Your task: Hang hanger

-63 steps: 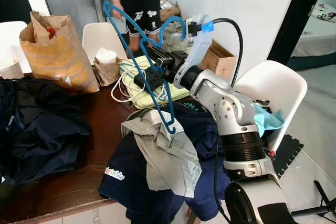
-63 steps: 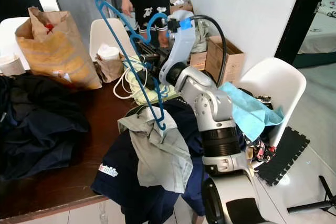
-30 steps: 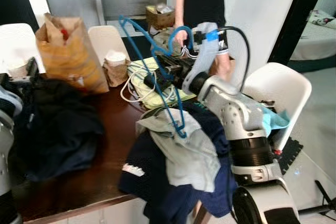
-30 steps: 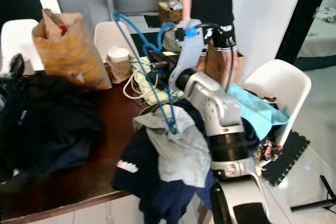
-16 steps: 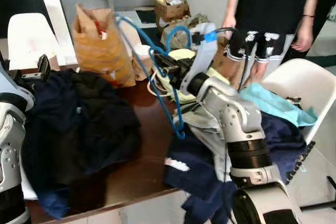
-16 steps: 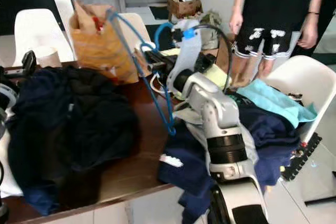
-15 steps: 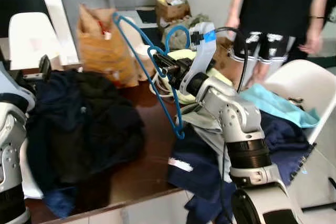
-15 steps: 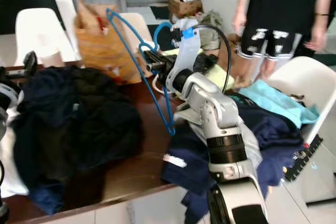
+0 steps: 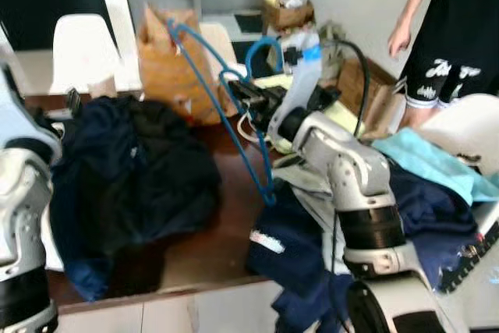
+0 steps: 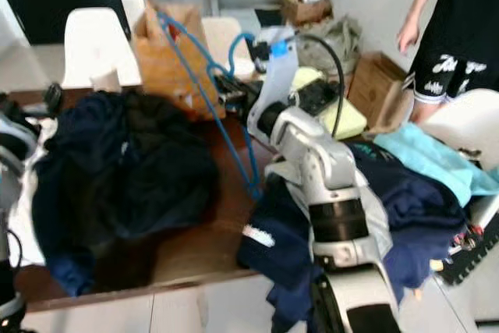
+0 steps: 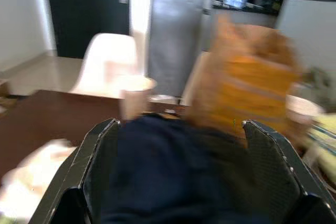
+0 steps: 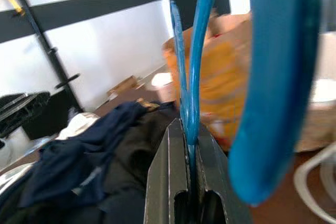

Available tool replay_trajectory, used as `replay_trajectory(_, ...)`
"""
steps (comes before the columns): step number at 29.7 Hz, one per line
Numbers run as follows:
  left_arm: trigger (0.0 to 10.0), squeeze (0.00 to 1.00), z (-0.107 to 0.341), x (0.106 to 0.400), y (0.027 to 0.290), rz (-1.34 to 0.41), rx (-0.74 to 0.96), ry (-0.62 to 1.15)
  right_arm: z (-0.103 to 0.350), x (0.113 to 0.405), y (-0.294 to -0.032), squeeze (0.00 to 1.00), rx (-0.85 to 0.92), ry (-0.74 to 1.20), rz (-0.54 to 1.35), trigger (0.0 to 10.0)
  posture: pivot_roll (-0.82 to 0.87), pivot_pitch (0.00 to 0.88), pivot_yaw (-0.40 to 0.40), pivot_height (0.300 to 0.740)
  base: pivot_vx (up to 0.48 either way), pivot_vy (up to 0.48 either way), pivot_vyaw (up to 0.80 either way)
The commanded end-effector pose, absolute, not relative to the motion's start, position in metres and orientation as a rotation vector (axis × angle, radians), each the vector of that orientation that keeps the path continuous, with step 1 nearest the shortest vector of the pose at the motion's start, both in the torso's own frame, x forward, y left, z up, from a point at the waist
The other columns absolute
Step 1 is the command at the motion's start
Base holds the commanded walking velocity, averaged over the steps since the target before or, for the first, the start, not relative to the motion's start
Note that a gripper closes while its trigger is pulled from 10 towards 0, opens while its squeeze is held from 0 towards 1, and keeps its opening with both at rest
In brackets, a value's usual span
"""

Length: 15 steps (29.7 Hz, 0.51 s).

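Presently a blue hanger (image 9: 226,107) is held clear of the brown table (image 9: 210,247) by the right gripper (image 9: 248,97), whose fingers (image 12: 205,182) are pressed together on the thin blue wire just below the hook, as is seen in the right wrist view. From the grip the hook (image 9: 261,48) curls up toward 1 o'clock, one arm of the frame is carried up to 11 o'clock in front of a brown paper bag (image 9: 175,68), and the other arm runs down to 5 o'clock, its tip (image 9: 269,196) being seen just over the edge of a heap of navy and grey clothes (image 9: 312,232). A second heap of dark clothing (image 9: 132,169) is spread on the table at 9 o'clock from the hanger, well apart from it. The left gripper (image 11: 184,177) is seen in its wrist view with the fingers (image 11: 97,161) spread wide and nothing between them, above that dark heap. White chairs (image 9: 82,52) are set behind the table at 11 o'clock, and a person (image 9: 452,37) in black is stood at 2 o'clock beside another white chair draped with a turquoise cloth (image 9: 437,165)
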<state>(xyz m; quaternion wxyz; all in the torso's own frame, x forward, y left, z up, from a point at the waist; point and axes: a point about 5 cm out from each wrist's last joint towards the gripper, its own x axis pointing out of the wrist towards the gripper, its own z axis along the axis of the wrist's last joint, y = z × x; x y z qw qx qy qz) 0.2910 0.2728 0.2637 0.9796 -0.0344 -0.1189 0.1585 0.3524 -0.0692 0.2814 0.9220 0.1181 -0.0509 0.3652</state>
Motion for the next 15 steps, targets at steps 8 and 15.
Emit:
replay_trajectory(8,10.0,0.0,0.22,0.276,0.28,0.509,-0.101,-0.062,0.282,0.35,-0.068,0.0,0.207,-0.107,0.759,10.0,0.04,0.0,-0.003,0.74,0.0,0.0,0.0)
replay_trajectory(15,10.0,0.0,0.203,0.261,0.285,0.632,-0.094,-0.012,0.278,0.351,-0.068,0.0,0.187,-0.089,0.751,10.0,0.04,0.0,-0.009,0.74,0.0,0.0,0.0)
